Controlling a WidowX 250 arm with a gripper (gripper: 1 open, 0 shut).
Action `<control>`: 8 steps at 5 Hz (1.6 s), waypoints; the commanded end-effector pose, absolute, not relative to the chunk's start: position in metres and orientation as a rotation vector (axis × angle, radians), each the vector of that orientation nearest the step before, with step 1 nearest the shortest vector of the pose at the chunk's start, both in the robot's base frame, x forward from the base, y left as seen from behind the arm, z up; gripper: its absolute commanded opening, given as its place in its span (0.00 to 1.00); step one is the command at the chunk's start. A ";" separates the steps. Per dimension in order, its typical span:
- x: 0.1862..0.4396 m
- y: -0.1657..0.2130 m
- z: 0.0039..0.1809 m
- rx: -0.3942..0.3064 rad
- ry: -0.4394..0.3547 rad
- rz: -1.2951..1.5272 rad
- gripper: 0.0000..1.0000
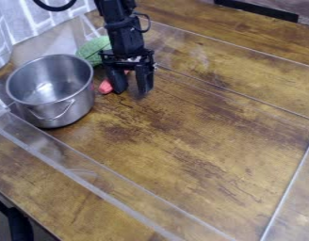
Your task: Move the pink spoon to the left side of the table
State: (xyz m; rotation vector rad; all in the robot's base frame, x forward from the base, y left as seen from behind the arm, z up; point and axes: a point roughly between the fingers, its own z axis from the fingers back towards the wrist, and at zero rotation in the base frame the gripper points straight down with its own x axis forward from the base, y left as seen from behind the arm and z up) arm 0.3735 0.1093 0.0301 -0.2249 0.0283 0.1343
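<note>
Dark brown worn planks make up the worktop (pixel 207 132), crossed by clear plastic strips. At about ten o'clock on it stands a steel pot (pixel 49 88), open side up. Just past the pot toward twelve o'clock lies a green ribbed thing (pixel 93 49), partly behind the black arm. The pincer (pixel 128 87) points down at the wood, its fingers spread apart and holding nothing. The pink spoon (pixel 105 87) lies at its nine o'clock side, between pincer and pot, mostly hidden.
</note>
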 end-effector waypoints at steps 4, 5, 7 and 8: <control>0.383 0.109 0.089 -0.259 -0.084 -0.078 0.00; 0.383 0.102 0.108 -0.277 -0.115 -0.077 0.00; 0.379 0.089 0.125 -0.301 -0.146 -0.070 0.00; 0.381 0.084 0.115 -0.298 -0.139 -0.073 0.00</control>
